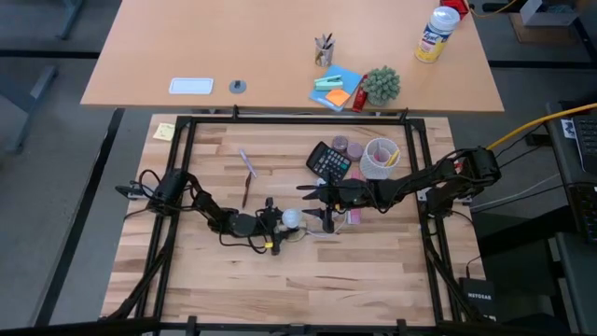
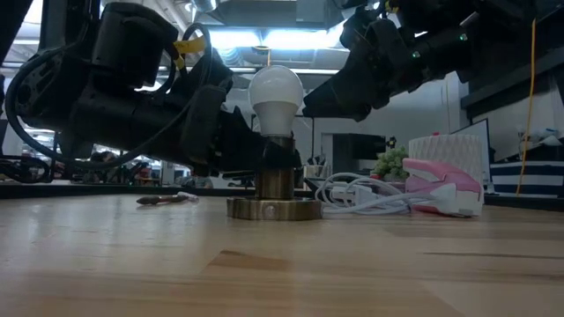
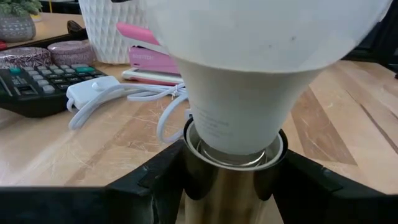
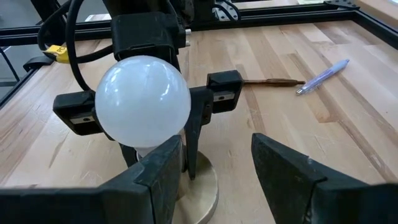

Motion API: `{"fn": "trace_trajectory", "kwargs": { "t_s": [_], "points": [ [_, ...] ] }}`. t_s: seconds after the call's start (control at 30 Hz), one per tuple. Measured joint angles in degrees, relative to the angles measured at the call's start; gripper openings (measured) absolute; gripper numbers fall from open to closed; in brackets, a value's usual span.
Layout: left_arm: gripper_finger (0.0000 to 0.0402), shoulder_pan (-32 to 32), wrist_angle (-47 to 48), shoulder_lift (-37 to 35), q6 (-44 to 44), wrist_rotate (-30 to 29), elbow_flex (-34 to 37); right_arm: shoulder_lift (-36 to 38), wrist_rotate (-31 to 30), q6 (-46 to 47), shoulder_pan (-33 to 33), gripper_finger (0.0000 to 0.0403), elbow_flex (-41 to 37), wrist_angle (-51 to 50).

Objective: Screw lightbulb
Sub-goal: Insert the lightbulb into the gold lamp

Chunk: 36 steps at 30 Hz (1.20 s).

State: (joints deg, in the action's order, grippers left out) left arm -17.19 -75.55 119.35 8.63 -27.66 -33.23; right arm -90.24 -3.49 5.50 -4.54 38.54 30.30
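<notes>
The lightbulb (image 2: 276, 88), frosted white, stands upright with its neck (image 3: 239, 118) in a brass lamp holder (image 2: 275, 176). The holder's round foot (image 2: 273, 209) rests on the wooden table. My left gripper (image 1: 277, 227) reaches in from the table's left and is shut on the holder below the bulb. My right gripper (image 4: 214, 174) comes from the table's right and stands open close beside the bulb (image 4: 143, 102). The bulb is off to one side of its fingers, not between them. I cannot tell whether the nearer finger (image 4: 163, 169) touches the bulb. My left gripper pinches the brass holder's upright barrel (image 3: 233, 183) between its two fingers (image 3: 158, 183), just under the bulb's neck. The fingers come in about level from the table's left. The holder stands upright on its foot on the table, with the bulb on top.
A white cord (image 2: 361, 195) and a pink stapler (image 2: 441, 180) lie just beyond the holder. Farther back are a black calculator (image 1: 328, 161) and a white cup (image 1: 380, 157). A pen (image 4: 323, 76) and a brown stick (image 1: 246, 191) lie toward the far left.
</notes>
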Motion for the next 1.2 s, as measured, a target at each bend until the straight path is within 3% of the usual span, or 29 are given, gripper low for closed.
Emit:
{"fn": "trace_trajectory", "kwargs": {
  "t_s": [1.2],
  "points": [
    [0.02,-0.04,0.17,0.0,0.34,0.0,-0.04,0.04,0.02,0.02,0.07,0.0198,0.02,-0.06]
  ]
}}
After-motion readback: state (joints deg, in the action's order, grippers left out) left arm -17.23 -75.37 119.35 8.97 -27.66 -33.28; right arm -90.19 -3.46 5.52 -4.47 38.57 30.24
